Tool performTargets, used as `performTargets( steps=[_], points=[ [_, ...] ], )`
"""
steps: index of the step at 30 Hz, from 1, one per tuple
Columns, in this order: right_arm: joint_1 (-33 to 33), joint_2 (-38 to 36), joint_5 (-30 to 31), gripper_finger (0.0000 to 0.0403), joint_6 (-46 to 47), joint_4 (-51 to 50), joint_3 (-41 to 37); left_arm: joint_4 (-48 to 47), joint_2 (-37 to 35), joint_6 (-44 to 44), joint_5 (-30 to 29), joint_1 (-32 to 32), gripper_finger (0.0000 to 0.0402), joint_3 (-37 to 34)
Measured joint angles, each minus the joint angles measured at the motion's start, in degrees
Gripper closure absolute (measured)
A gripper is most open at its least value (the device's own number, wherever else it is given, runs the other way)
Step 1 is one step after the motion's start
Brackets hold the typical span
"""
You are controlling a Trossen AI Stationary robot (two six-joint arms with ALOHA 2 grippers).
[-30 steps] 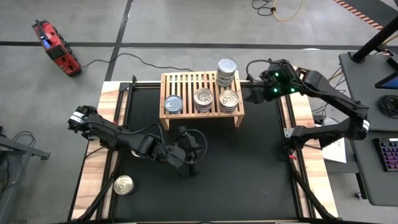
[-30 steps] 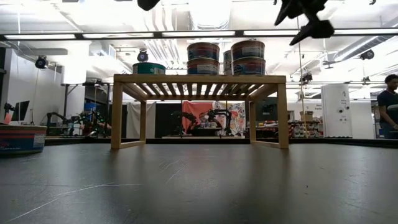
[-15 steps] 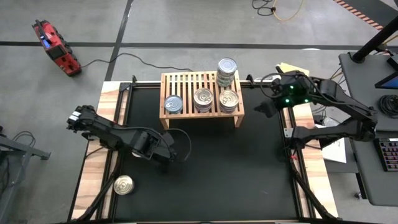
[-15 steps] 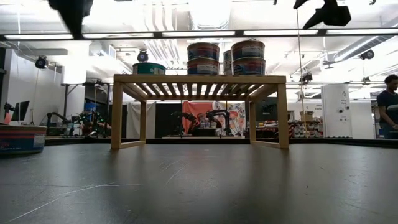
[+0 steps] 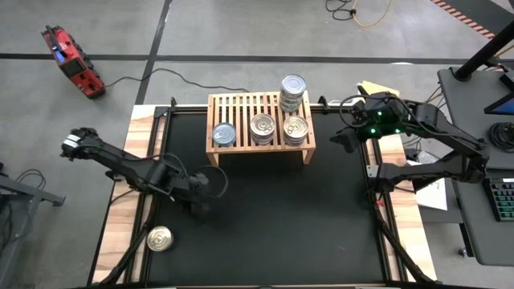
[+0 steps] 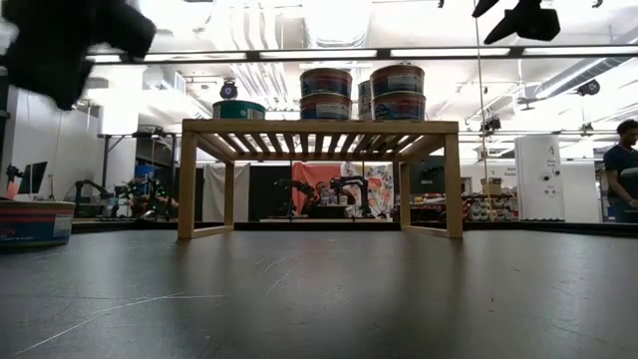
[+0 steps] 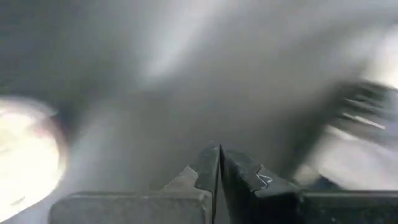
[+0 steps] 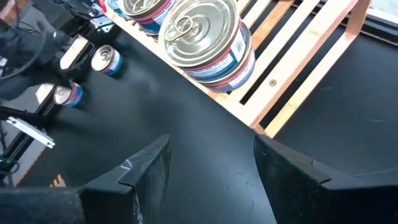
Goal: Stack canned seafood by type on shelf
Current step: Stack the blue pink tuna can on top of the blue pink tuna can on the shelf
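Looks well along, though not finished. Already up on the low light-wood slatted rack (image 5: pixel 241 104), at the far middle of the black table mat (image 5: pixel 281 217): a tall pile of short round silver-lidded tins (image 5: pixel 293 90) at the far right corner. Along the near edge, a blue-sided tin (image 5: pixel 224 134) on the left, a gold-lidded pile (image 5: pixel 263 127) in the middle and a silver pull-tab pile (image 5: pixel 295 128) on the right. From table height, reads as two-high piles in the middle and on the right, and a single tin on the left.

Still to shelve: at least one loose gold-lidded tin (image 5: pixel 160 238), at the near left edge of the table, well apart from the rack. Cannot tell from here which pile it belongs with. Two small tins visible past the rack from the right wrist, so possibly more left than the overhead view gives.

Left gripper (image 7: pixel 219 149): raised well above the mat, left of centre, between the rack and the loose tin, arm stretched in from the left edge. Fingers pressed together, nothing between them.

Right gripper (image 8: pixel 211 155): raised beside the rack's right end, arm folded back toward the right edge, pointing across the rack. Fingers apart, holding nothing.
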Motion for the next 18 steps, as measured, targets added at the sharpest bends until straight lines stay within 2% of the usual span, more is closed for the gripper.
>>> performTargets(
  steps=[2,5,12,18],
  points=[
    [0.0,0.4,0.6,0.0184,0.0,0.0,0.0,-6.1,-1.1,-4.8,-2.3,0.1,0.0401,-2.1],
    [0.0,0.9,1.3,0.0183,0.0,0.4,0.0,-10.6,-1.4,-10.2,-2.6,0.2,0.0401,-4.2],
    [0.0,2.5,1.4,0.0184,-0.5,1.9,0.0,-14.1,2.5,-15.8,-8.9,0.4,0.0401,-7.5],
    [0.0,4.3,2.5,0.0184,-0.7,2.3,0.0,-14.3,8.0,-19.1,-8.7,0.9,0.0401,-9.2]
  ],
)
